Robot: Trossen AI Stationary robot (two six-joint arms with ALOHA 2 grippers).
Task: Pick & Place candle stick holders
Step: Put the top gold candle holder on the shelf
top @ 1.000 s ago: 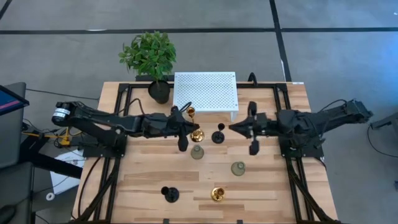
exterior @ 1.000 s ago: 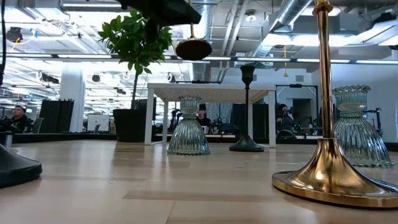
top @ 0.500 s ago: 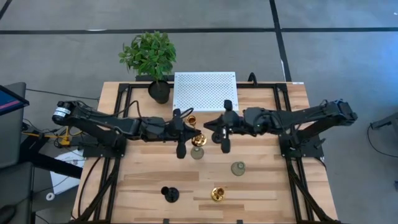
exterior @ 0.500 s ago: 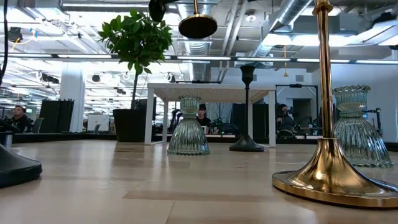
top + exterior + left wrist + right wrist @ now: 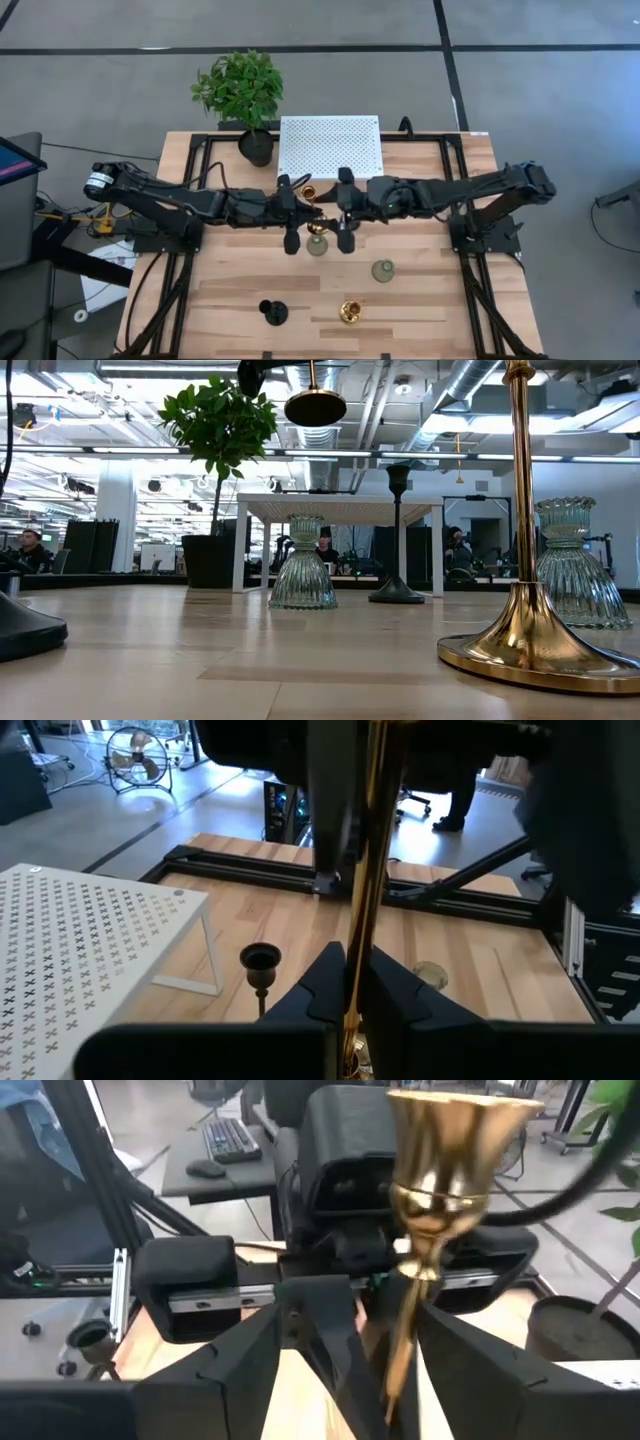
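Observation:
My left gripper (image 5: 303, 212) is shut on a shiny gold candle stick holder (image 5: 308, 191) held in the air over the table's middle; its round base (image 5: 315, 407) shows high in the low view. My right gripper (image 5: 345, 210) is open just right of it, a finger on either side of the gold stem (image 5: 403, 1340) without touching it. A black holder (image 5: 260, 963) stands on its base near the white stand. Two grey-green holders (image 5: 317, 246) (image 5: 383, 270), a second black one (image 5: 272, 313) and a second gold one (image 5: 350, 312) stand on the table. My left gripper pinches the gold holder's slim stem (image 5: 362, 935) between its two fingers (image 5: 325, 982), between cup and base. The fingers come level from the table's left and lie across the stem. The holder stands upright in the hold, its base lifted clear of the table.
A white perforated stand (image 5: 330, 147) sits at the table's far middle, with a black plant pot with green leaves (image 5: 255, 146) to its left. Black frame rails (image 5: 190, 180) run along both sides of the table. People sit in the room beyond (image 5: 28, 545).
My right gripper has gone toward the table's left, up to the gold holder, and now straddles its stem. My left gripper has raised the gold holder higher above the table and kept it upright.

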